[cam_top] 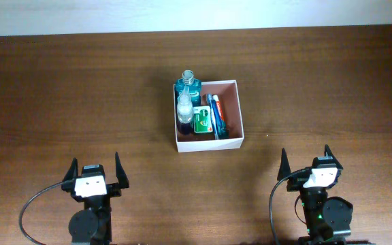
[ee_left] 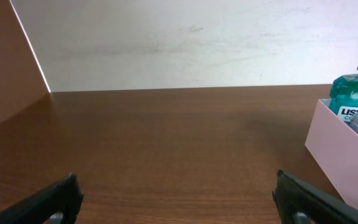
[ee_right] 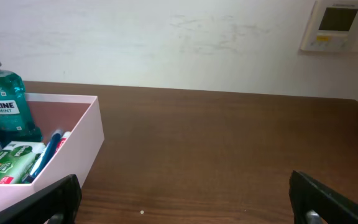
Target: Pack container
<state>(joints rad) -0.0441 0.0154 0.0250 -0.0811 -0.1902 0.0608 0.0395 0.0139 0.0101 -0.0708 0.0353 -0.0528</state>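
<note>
The container (cam_top: 231,141), a square white-walled box with a reddish-brown inside, sits mid-table. Inside it stand a teal mouthwash bottle (cam_top: 188,86) and a small clear bottle (cam_top: 184,109), with a green packet (cam_top: 201,121) and a blue toothbrush (cam_top: 215,117) lying beside them. In the left wrist view the container's wall (ee_left: 340,149) is at the right edge; in the right wrist view the container's wall (ee_right: 82,149) is at the left. My left gripper (cam_top: 95,167) and right gripper (cam_top: 305,158) stand open and empty near the table's front edge, well short of the container.
A white wall runs along the far table edge. A wall-mounted thermostat panel (ee_right: 334,25) shows at the upper right of the right wrist view. Bare brown wood surrounds the container.
</note>
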